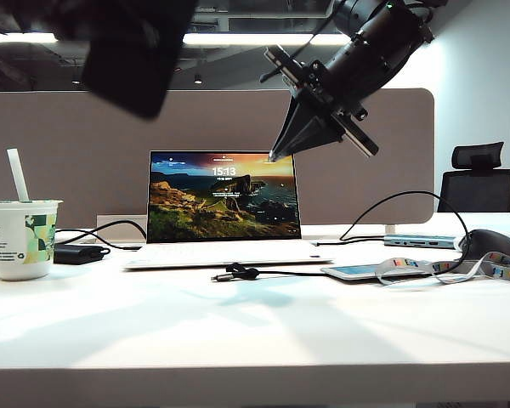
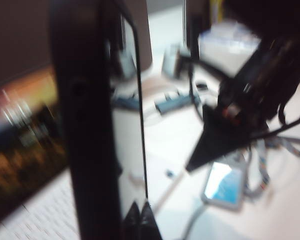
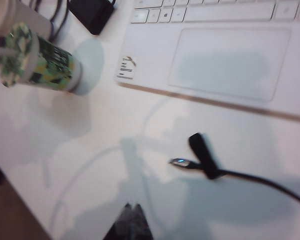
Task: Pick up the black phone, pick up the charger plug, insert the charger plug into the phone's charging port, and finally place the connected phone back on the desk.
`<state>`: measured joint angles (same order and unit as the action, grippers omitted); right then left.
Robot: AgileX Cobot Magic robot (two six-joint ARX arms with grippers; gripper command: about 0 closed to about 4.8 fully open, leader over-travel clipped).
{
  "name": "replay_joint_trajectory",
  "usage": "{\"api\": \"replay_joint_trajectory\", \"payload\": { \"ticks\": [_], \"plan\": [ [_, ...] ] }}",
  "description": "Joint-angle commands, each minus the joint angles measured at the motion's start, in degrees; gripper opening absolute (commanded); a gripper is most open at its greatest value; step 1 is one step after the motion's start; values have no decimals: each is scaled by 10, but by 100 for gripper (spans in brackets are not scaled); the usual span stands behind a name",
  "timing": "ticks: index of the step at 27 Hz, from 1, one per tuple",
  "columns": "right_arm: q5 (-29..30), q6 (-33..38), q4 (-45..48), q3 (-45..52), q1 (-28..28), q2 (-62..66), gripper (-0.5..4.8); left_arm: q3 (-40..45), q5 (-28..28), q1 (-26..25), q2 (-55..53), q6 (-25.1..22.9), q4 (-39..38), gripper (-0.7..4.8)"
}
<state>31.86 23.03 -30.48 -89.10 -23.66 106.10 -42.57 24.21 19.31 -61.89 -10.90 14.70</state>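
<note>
- The desk (image 1: 238, 340) is spreading wide and white across the exterior view, carrying a white laptop (image 1: 225, 252) at its middle with the screen lit, a paper cup (image 1: 21, 238) standing off to the left, and a thin pale phone (image 1: 365, 271) lying to the right.
- The black phone (image 2: 97, 125) is hanging well above the desk, pinched by the left gripper (image 2: 140, 215), whose fingertips are pressing together on the slab's edge; in the exterior view the phone (image 1: 136, 51) is showing as a dark blur at the upper left.
- The phone is looking rigid, glossy and probably slippery, so a grip across its narrow edges, well away from the short edge carrying the charging port, is seeming safest; the port itself is not making itself out in these pictures.
- The right gripper (image 1: 276, 155) is hovering in front of the laptop with its jaws closed on nothing, pointing down toward the desk.
- The charger plug (image 3: 182, 162) is lying on the bare desk just in front of the laptop, its silver tip facing the cup side and its thin black cable trailing away.
- The plug is looking tiny and light on a limp cable, so taking hold of the short black housing behind the tip is looking wiser than grabbing the cable.
</note>
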Motion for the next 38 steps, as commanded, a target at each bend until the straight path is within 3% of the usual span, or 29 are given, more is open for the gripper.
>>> {"api": "replay_joint_trajectory", "payload": {
  "ticks": [1,7,11,16,20,29,38],
  "plan": [
    [17,65,10,-4,-2,-3,-6,-5,0,0,31,-27,37,-6],
    [15,145,12,-4,-5,1,4,-5,-42,0,72,-26,38,-6],
    [17,168,11,-3,-5,10,306,-5,-56,0,79,-26,38,-6],
    [14,254,24,-3,-10,30,300,-5,-53,0,83,-23,37,-6],
    [6,332,40,-3,-25,46,208,-5,-49,0,86,-22,38,-6],
    [-99,434,85,-3,-65,51,208,-5,-49,0,104,-22,36,-6],
    [-110,581,128,-4,-93,87,206,-5,-49,0,116,-22,30,-6]
  ]
}}
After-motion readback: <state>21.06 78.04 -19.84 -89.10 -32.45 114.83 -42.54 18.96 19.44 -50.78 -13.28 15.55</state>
